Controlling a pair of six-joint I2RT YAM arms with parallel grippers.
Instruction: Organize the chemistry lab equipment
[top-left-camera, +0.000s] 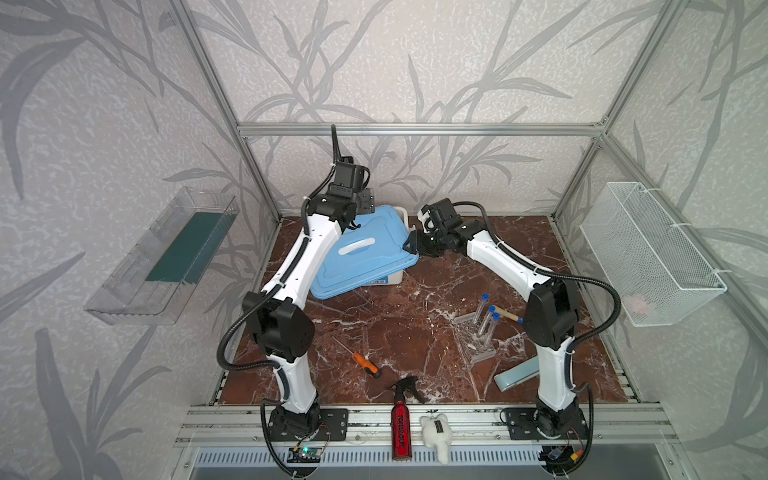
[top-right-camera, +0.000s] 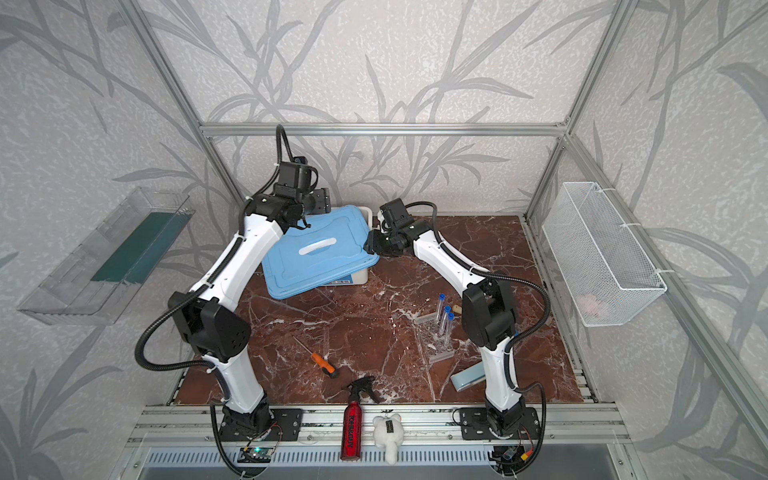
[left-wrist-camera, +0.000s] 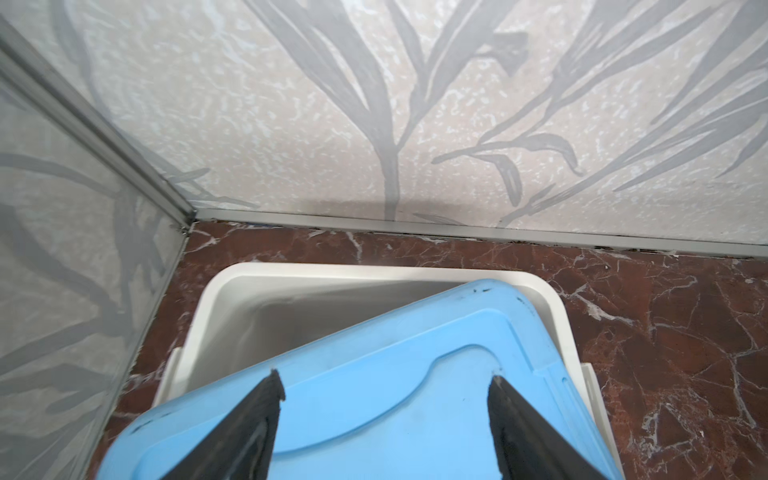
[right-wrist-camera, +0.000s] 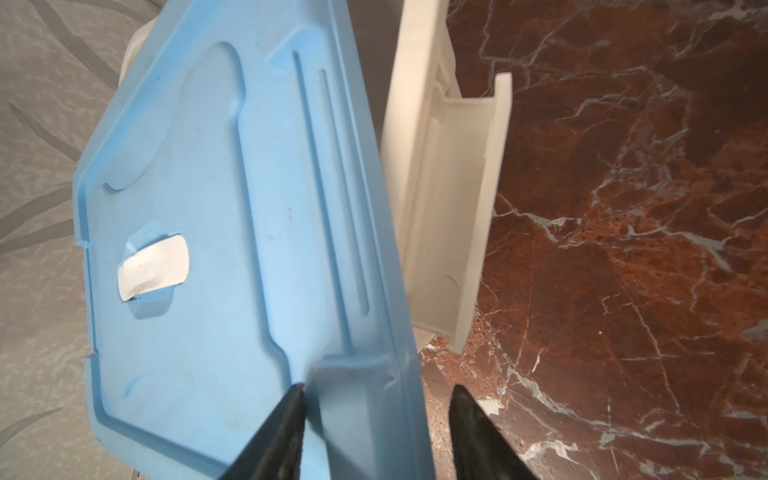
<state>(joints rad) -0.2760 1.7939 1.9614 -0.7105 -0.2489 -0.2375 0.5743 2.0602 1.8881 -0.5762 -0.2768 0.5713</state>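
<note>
A big blue lid sits crooked on a white box at the back of the red-brown counter. An orange-handled screwdriver lies near the front. A red spray bottle lies on the metal rail, with a small white plush toy just beside it. A white wire basket hangs on one wall. A clear tray hangs on the other.

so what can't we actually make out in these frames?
- Inside of the white bin: mostly covered by the skewed blue lid in the top views.
- Tube rack: see-through, its outline hard to pick out against the counter.
- Right hand: whether it grips the lid edge is unclear.
- Pink thing in the wire basket: blurred by mesh.
</note>
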